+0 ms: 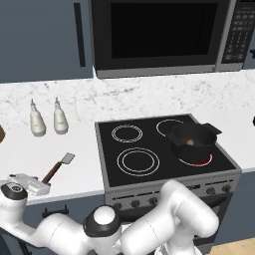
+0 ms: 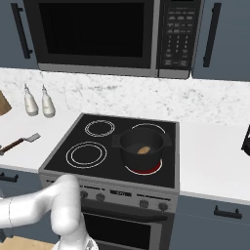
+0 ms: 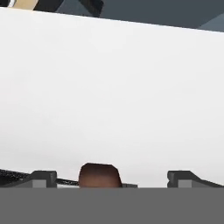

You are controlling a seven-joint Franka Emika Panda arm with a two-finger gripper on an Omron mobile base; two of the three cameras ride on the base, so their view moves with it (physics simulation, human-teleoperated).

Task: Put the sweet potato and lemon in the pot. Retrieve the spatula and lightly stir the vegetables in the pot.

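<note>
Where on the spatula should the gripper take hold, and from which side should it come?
Probably the long reddish-brown handle of the spatula, near its free end, from above. It lies flat on the white counter, blade toward the wall. The gripper is already at that handle end.

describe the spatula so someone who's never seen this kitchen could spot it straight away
Start at the black stove under the microwave and look to the white counter on its left. The spatula lies flat there near the front edge, in front of two white bottles. Unlike the upright bottles, it is slim, with a long reddish-brown handle and a small square grey blade pointing toward the wall.
</note>
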